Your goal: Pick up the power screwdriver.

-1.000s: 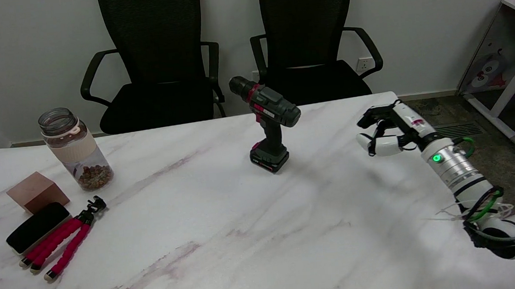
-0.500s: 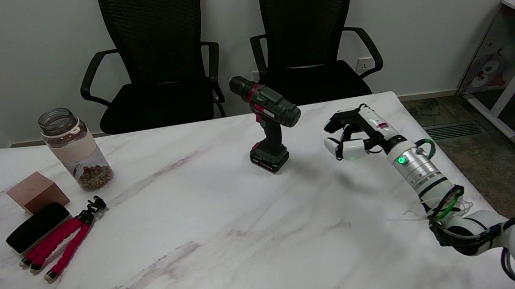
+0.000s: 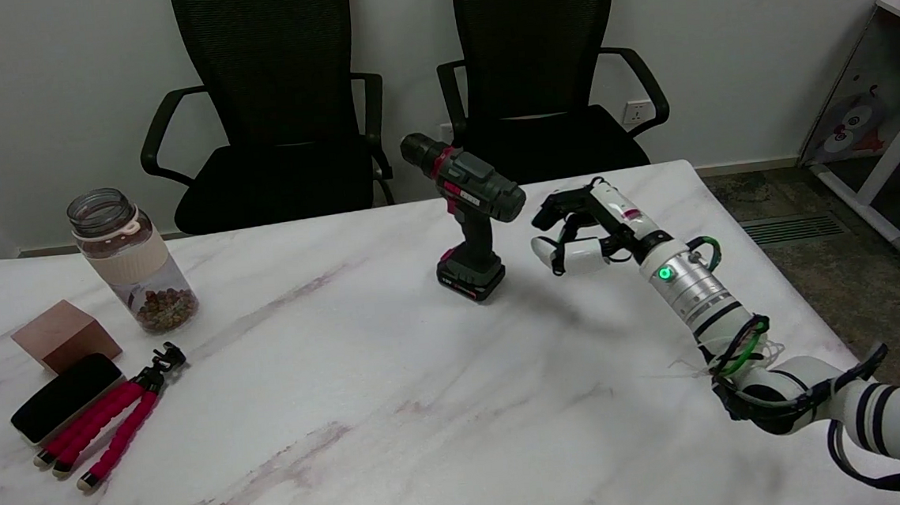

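One hand (image 3: 579, 231), the right, hangs above the surface (image 3: 396, 383) with its fingers (image 3: 577, 255) spread apart and nothing in its grasp. It sits just to the right of the power screwdriver (image 3: 469, 211), close to the tool's rear end but not touching it. Its white arm (image 3: 740, 327) reaches in from the lower right, with a green light glowing on the silver wrist.

The power screwdriver stands upright on its battery base near the middle of the far half of the marble-patterned surface, chuck pointing up and to the left, dark body with red accents.

Well apart, at the left side, a clear jar (image 3: 130, 259) with brown bits at its bottom stands upright. Near it in front lies a brownish block (image 3: 63, 333), and just beside that a black oblong case (image 3: 65, 396). A small tripod (image 3: 118, 426) with red legs lies next to the case. Two black office chairs (image 3: 273, 98) stand behind the far edge against a pale wall.
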You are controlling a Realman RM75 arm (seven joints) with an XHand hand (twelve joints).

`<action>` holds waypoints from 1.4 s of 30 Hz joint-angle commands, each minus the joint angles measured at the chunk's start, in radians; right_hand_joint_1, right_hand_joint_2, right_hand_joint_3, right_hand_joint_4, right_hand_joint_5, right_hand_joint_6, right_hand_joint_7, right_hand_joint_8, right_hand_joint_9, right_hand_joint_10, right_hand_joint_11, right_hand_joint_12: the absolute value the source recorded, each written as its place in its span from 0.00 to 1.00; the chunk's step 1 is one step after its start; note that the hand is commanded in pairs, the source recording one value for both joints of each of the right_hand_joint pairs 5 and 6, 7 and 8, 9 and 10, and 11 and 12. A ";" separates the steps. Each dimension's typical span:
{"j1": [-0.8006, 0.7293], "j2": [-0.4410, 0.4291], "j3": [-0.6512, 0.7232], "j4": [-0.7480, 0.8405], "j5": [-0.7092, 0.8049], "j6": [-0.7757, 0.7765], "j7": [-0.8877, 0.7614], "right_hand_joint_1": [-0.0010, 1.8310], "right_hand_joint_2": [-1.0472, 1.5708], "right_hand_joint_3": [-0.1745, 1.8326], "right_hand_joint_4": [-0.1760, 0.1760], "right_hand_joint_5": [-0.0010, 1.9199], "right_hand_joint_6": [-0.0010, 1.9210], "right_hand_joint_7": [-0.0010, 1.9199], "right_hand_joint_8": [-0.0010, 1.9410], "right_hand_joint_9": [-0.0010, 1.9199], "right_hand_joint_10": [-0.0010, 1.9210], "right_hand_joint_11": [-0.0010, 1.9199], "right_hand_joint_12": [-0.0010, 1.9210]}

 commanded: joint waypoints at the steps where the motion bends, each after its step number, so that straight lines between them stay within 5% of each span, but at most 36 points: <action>1: 0.069 -0.053 -0.036 0.031 0.000 0.024 0.027 0.50 0.63 0.56 0.00 0.45 0.45 0.45 0.44 0.35 0.35 0.51 0.51; 14: 0.110 -0.108 -0.049 0.087 0.000 0.048 0.100 0.49 0.58 0.60 0.00 0.46 0.46 0.46 0.46 0.33 0.33 0.46 0.46; 23: 0.109 -0.113 -0.050 0.105 0.001 0.049 0.150 0.49 0.53 0.59 0.17 0.44 0.44 0.44 0.44 0.29 0.29 0.39 0.39; 30: 0.104 -0.113 -0.050 0.108 0.001 0.049 0.186 0.49 0.50 0.58 0.25 0.34 0.34 0.34 0.34 0.25 0.25 0.34 0.34; 36: 0.102 -0.115 -0.054 0.111 0.001 0.064 0.248 0.49 0.47 0.58 0.24 0.20 0.20 0.20 0.19 0.24 0.23 0.32 0.32; 42: 0.098 -0.117 -0.055 0.114 0.001 0.064 0.295 0.48 0.46 0.56 0.24 0.15 0.15 0.15 0.15 0.23 0.23 0.31 0.31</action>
